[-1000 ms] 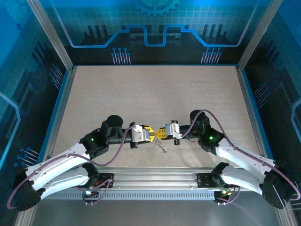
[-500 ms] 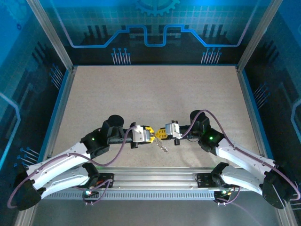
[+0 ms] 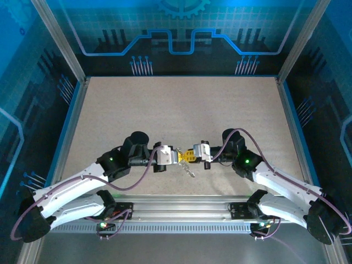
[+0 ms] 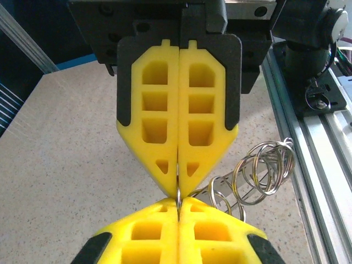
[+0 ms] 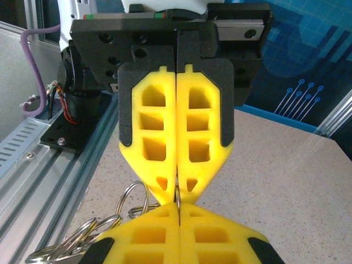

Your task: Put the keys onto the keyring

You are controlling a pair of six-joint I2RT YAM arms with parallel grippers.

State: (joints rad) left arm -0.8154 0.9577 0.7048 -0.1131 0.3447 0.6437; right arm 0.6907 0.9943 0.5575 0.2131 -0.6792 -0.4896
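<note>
My left gripper (image 3: 178,155) and right gripper (image 3: 187,156) meet tip to tip well above the table's near middle. Both are shut on the same thin metal keyring (image 4: 179,193), which stands edge-on between the two pairs of yellow fingertips. In the left wrist view my left gripper (image 4: 179,203) is at the bottom and the right gripper (image 4: 179,184) faces it from above. A bunch of small wire rings (image 4: 258,168) hangs beside the tips, with a flat grey blade (image 4: 223,183) among them that may be a key. No coloured key heads are visible.
The aluminium rail (image 3: 181,204) at the table's near edge runs on the near side of the grippers. In the right wrist view the hanging rings (image 5: 82,234) sit to the lower left, near that rail. The speckled tabletop (image 3: 181,110) stretches away beyond the arms.
My left gripper has closed fully and shifted slightly right against the right gripper's tips. The left arm's elbow moved a little. The right arm has stayed still.
</note>
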